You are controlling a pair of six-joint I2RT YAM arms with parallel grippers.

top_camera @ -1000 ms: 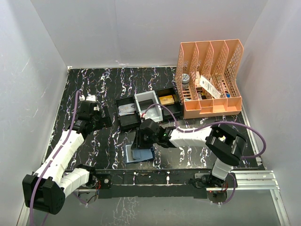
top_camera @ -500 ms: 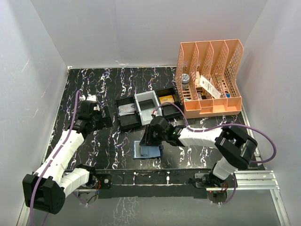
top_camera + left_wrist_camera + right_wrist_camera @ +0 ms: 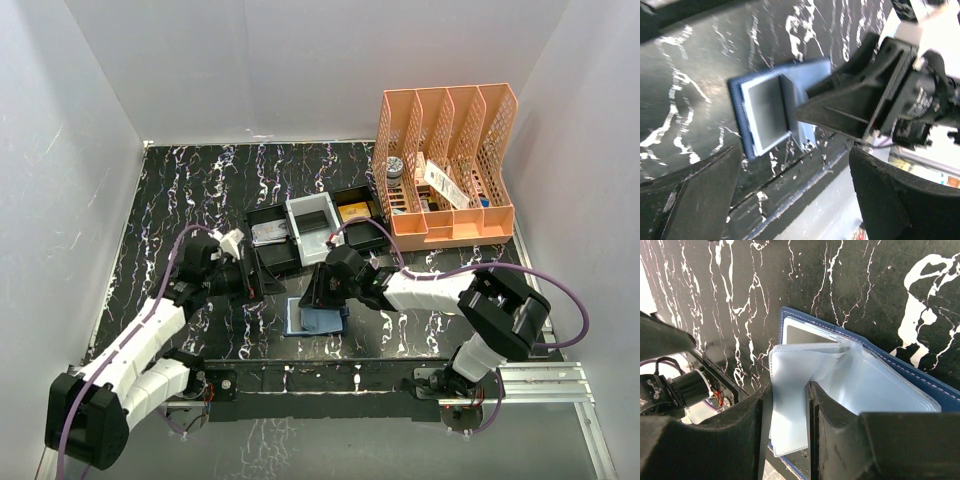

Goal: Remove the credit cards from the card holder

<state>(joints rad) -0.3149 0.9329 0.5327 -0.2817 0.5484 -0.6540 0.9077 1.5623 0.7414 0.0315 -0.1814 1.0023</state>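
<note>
The navy card holder (image 3: 296, 322) lies open near the table's front edge, its pale blue-grey inside facing up. A grey-silver credit card (image 3: 765, 111) sits in its left half and also shows in the right wrist view (image 3: 805, 335). My right gripper (image 3: 327, 297) stands over the holder, shut on a pale inner sleeve (image 3: 790, 405) that it holds lifted between its fingers (image 3: 789, 390). My left gripper (image 3: 262, 282) is open and empty, just left of the holder and low over the table (image 3: 795, 190). Any other cards are hidden.
A black-and-white compartment tray (image 3: 262, 262) stands just behind the holder, with a tan-gold block (image 3: 354, 211) in it. An orange file organizer (image 3: 445, 165) stands at the back right. The table's front edge (image 3: 790, 200) runs right beside the holder.
My left arm has swung right and forward, up to the holder. My right gripper has shifted the holder a little to the right and kept hold of the sleeve.
</note>
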